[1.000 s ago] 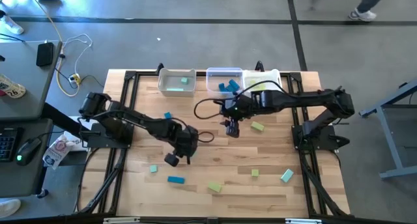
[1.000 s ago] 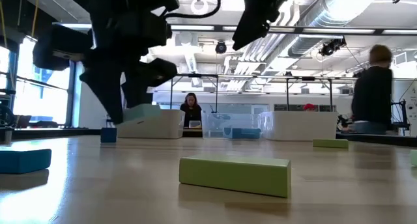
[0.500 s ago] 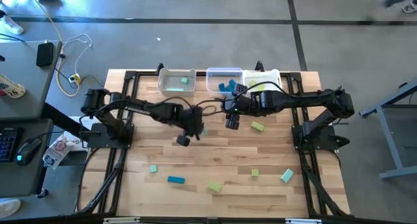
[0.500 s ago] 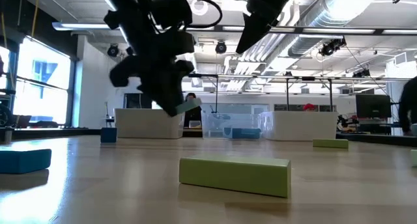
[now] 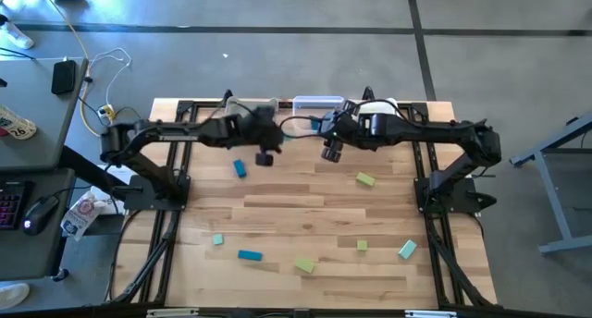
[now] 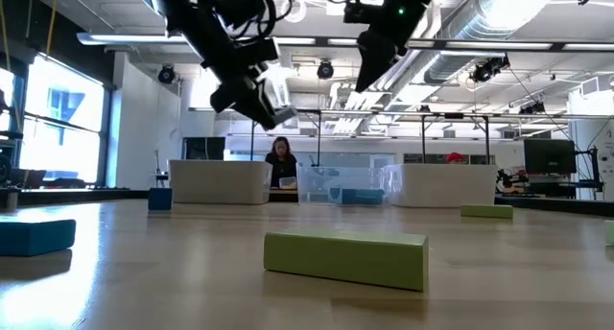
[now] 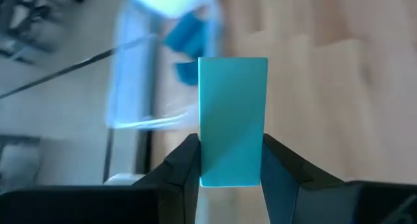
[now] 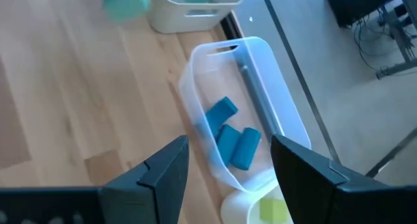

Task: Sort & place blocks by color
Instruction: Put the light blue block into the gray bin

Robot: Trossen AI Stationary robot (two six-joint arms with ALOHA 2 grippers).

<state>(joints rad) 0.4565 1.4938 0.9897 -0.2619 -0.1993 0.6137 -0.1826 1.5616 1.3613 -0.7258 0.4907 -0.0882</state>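
My left gripper [image 5: 265, 156] hangs above the table just in front of the left bin [image 5: 242, 113], shut on a pale teal block [image 7: 232, 107], which shows high in the low view [image 6: 279, 86]. My right gripper [image 5: 331, 153] stands open with nothing between its fingers, in front of the middle bin [image 8: 260, 87]. That bin holds three darker blue blocks [image 8: 229, 140]. Other blocks rest flat on the table: blue ones [image 5: 240, 168] [image 5: 249, 255], yellow-green ones [image 5: 365, 179] [image 5: 304, 263] and teal ones [image 5: 217, 238] [image 5: 407, 250]. My left gripper pinches the teal block between its two fingers, one on each long side, at the end nearest the wrist [image 7: 231, 168]. The fingers slant down toward the table's far edge and lie along the block. Most of the block sticks out past the fingertips, clear of the table.
Three translucent white bins stand in a row along the far edge; the right one [image 5: 379, 107] holds yellow-green pieces [image 8: 277, 211]. A yellow-green bar [image 6: 345, 258] lies near the front edge. A person [image 6: 281, 162] sits in the room behind the bins.
My left gripper has risen from the middle of the table and swung toward the far edge and the bins, turning as it went, with the teal block still between its fingers. My right gripper has shifted a little toward the far edge and turned toward the bins.
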